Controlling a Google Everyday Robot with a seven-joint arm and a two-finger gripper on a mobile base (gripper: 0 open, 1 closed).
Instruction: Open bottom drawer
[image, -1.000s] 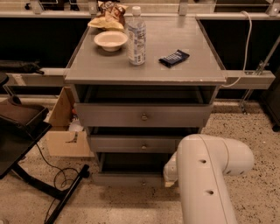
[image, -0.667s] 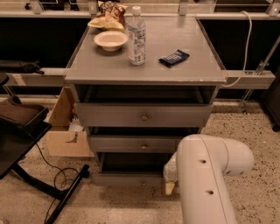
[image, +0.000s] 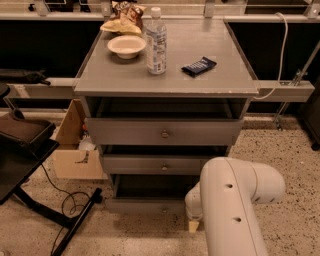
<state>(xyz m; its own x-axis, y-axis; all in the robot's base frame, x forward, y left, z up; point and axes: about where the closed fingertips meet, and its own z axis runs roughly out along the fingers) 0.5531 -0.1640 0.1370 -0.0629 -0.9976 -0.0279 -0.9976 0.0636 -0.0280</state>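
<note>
The grey cabinet (image: 165, 82) has three drawer fronts, each with a small round knob. The bottom drawer (image: 145, 205) is the lowest and narrowest front, just above the floor, with a dark gap above it. Its knob (image: 163, 210) shows faintly at the middle. My white arm (image: 235, 200) comes in from the lower right. My gripper (image: 193, 225) is low at the right end of the bottom drawer front, mostly hidden behind the arm. Only a tan tip shows near the floor.
On the cabinet top stand a water bottle (image: 156, 42), a white bowl (image: 126, 46), a chip bag (image: 125, 20) and a dark snack bar (image: 198, 66). A cardboard box (image: 75, 150) and a black chair base (image: 30, 165) with cables are at the left.
</note>
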